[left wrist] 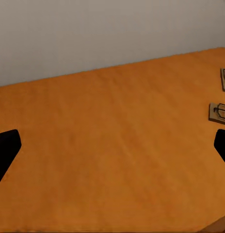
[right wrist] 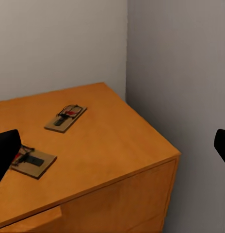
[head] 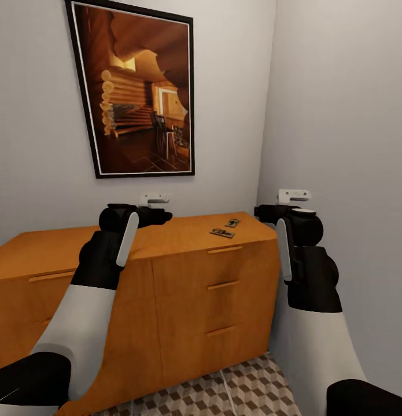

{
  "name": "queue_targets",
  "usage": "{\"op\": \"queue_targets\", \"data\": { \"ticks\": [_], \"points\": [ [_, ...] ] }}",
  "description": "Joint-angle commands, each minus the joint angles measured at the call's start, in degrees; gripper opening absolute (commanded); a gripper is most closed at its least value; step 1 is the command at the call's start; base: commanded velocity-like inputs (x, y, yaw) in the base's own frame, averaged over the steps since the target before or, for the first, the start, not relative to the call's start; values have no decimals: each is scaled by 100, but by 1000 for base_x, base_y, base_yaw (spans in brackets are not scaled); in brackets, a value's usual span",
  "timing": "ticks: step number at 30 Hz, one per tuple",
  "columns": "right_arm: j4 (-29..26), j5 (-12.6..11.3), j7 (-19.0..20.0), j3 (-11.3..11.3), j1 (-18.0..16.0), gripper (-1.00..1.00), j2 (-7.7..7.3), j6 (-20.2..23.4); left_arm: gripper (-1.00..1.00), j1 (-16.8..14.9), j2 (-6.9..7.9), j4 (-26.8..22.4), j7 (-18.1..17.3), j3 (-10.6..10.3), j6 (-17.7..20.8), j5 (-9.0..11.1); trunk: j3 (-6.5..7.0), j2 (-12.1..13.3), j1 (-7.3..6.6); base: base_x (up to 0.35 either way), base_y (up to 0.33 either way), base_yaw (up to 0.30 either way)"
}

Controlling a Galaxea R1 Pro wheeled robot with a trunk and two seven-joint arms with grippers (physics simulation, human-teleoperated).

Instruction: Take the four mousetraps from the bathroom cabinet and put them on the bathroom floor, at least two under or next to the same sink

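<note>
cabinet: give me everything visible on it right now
The cabinet is a low, wide orange-brown chest that looks like wood, standing in the room's corner against the wall on the cube-patterned floor. Slim bar handles mark stacked drawers, all shut. Two mousetraps lie flat on its top near the right end, apart from each other. Both grippers hover open above it, neither touching.

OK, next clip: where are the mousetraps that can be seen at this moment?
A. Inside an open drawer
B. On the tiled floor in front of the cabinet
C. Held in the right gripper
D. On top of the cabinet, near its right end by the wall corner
D: two mousetraps lie flat on the cabinet top near its right end, with both grippers hovering open and empty.
</note>
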Motion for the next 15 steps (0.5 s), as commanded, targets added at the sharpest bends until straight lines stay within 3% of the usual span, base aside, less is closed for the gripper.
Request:
{"op": "queue_targets", "data": {
  "ticks": [1,15],
  "points": [
    [-6,36,22,-7,-5,100,4,29,100,-5,-1,-2,25,0,20,41,-6,-3,-1,0,0,260],
    [-6,27,27,-13,-5,100,4,29,100,-5,-2,-11,25,0,21,42,-2,-3,-1,0,0,262]
  ]
}}
